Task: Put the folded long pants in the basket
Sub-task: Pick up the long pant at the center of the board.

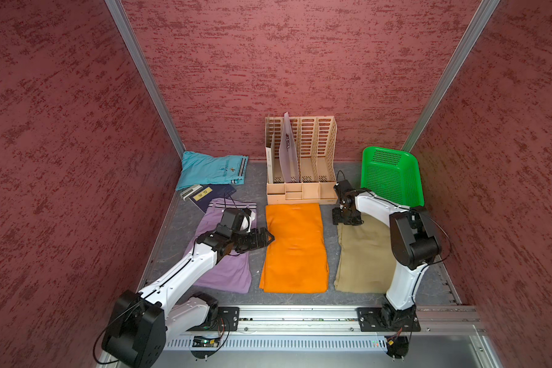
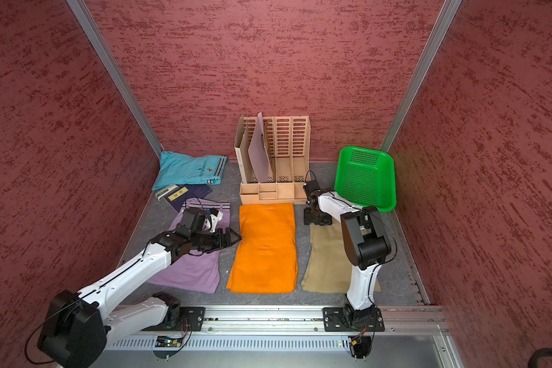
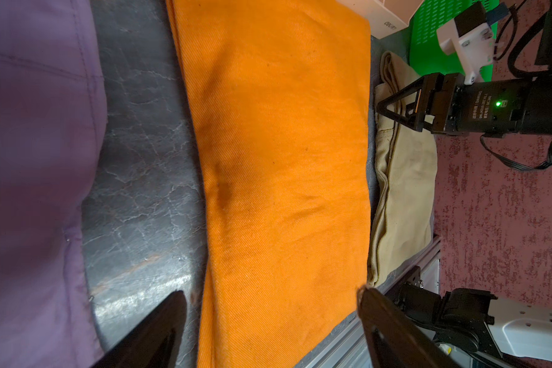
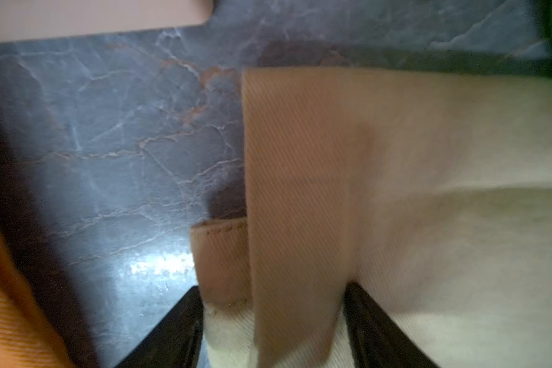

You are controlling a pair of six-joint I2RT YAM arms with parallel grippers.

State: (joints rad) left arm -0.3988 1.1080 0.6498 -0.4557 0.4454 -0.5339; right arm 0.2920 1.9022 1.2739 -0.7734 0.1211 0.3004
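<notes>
Four folded long pants lie on the grey mat. The orange pair (image 1: 295, 248) (image 3: 284, 159) is in the middle, the khaki pair (image 1: 364, 261) (image 4: 427, 191) to its right, the lilac pair (image 1: 227, 270) to its left, and the turquoise pair (image 1: 211, 169) in the far left corner. The green basket (image 1: 391, 159) leans tilted in the far right corner with nothing in it. My left gripper (image 1: 268, 237) (image 3: 273, 306) is open, low at the orange pair's left edge. My right gripper (image 1: 348, 221) (image 4: 273, 296) is down on the khaki pair's far corner, with a raised fold of cloth between its open fingers.
A beige slotted file organizer (image 1: 300, 159) stands at the back, just beyond the orange pair. A dark blue booklet (image 1: 214, 194) and a small white device (image 1: 190, 192) lie between the turquoise and lilac pairs. Red walls close in three sides; a metal rail (image 1: 300, 318) runs along the front.
</notes>
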